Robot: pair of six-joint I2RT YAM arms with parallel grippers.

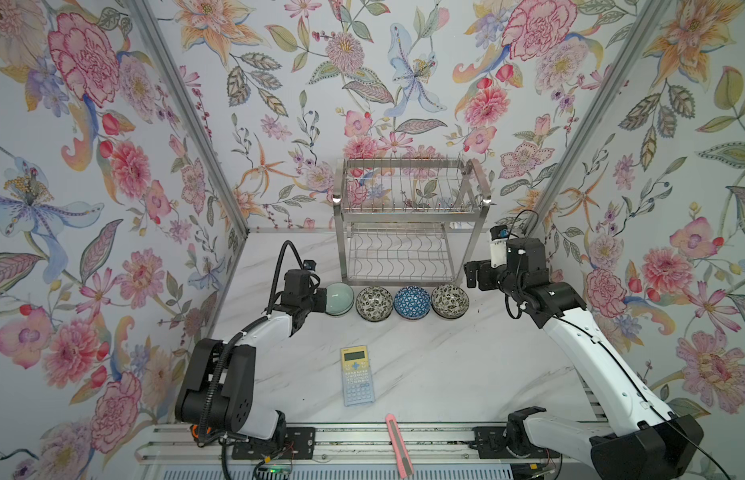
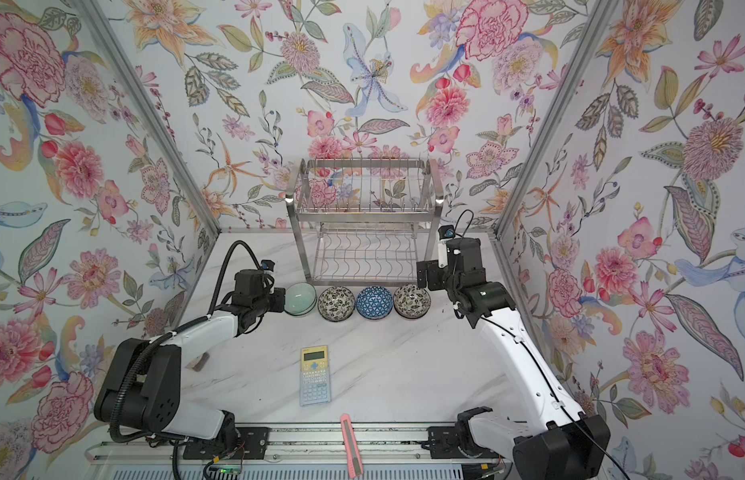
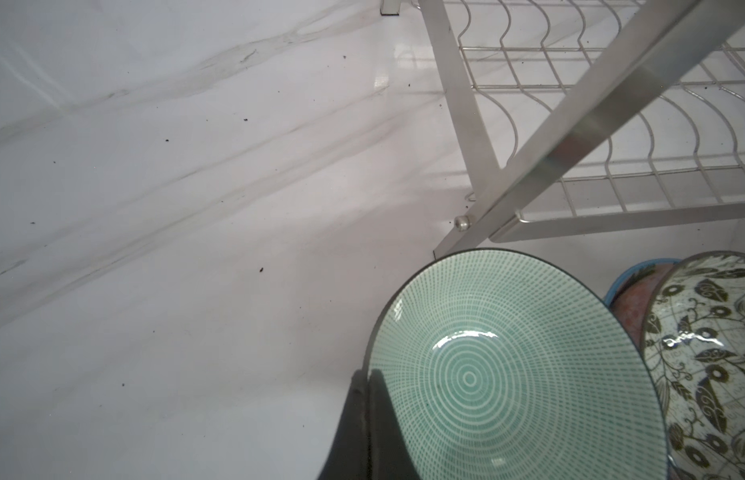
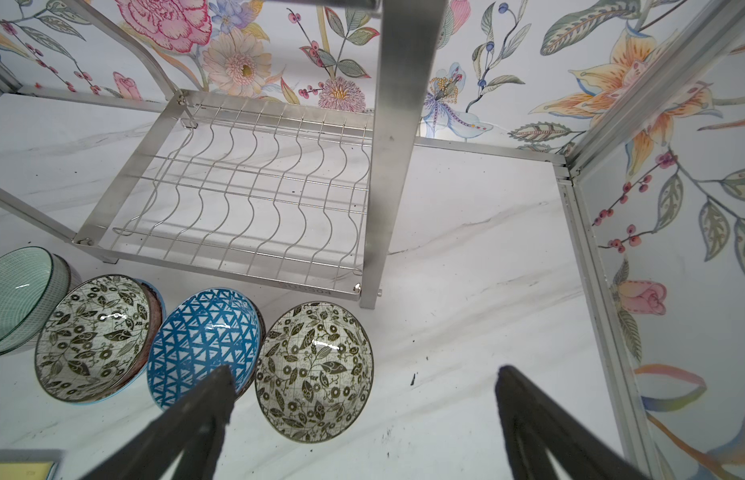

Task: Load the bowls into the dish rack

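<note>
In both top views the dish rack (image 1: 408,216) stands at the back of the white marble tabletop (image 1: 466,374). It is one two-tier frame of bright steel, with upright pegs above and wavy wires below. Four round glazed bowls sit in a row just before its feet: the celadon bowl (image 1: 341,297), a floral bowl (image 1: 374,303), the blue triangle bowl (image 1: 411,302) and the end floral bowl (image 1: 450,300). The left gripper (image 1: 324,300) is clamped on the celadon bowl's rim. The right gripper (image 1: 472,276) hangs spread wide and empty beside the rack's right front leg. Nearer the arm bases lie one calculator (image 1: 357,376) and one pink utility knife (image 1: 399,444), well apart from the bowls. Flowered wallpaper (image 1: 404,83) closes three sides.

In the left wrist view two black fingers (image 3: 381,415) pinch the ring-patterned celadon rim, one inside and one outside. The floral bowl (image 3: 711,353) crowds its side, and a pinkish bowl (image 3: 637,299) with a blue rim shows beneath it. The rack's flat steel leg stands just beyond.

In the right wrist view the spread fingers (image 4: 213,399) frame the end floral bowl (image 4: 312,370), which lies just before the rack's leg.
</note>
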